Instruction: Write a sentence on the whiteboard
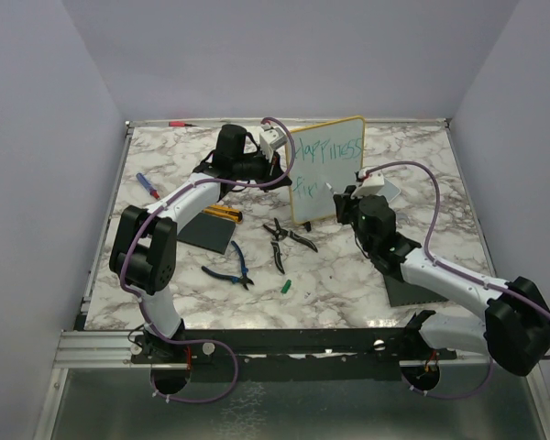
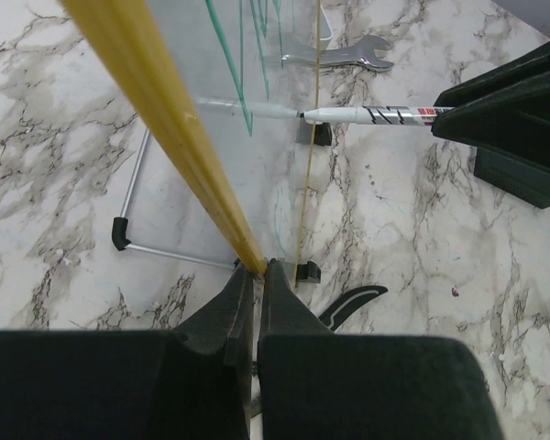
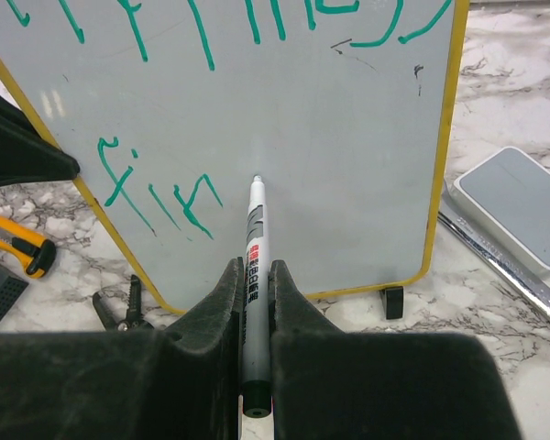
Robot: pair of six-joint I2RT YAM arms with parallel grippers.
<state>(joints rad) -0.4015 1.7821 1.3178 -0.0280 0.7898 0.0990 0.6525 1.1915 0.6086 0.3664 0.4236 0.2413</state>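
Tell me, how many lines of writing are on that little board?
2. The top line, "Happiness", runs across the upper part of the board. The lower line, "fin", sits at its lower left, beside the pen. No third line shows below.

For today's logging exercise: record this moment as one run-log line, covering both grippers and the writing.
left gripper: shut on whiteboard rim | right gripper: shut on marker, tip at whiteboard | sentence: "Happiness fin", unfinished
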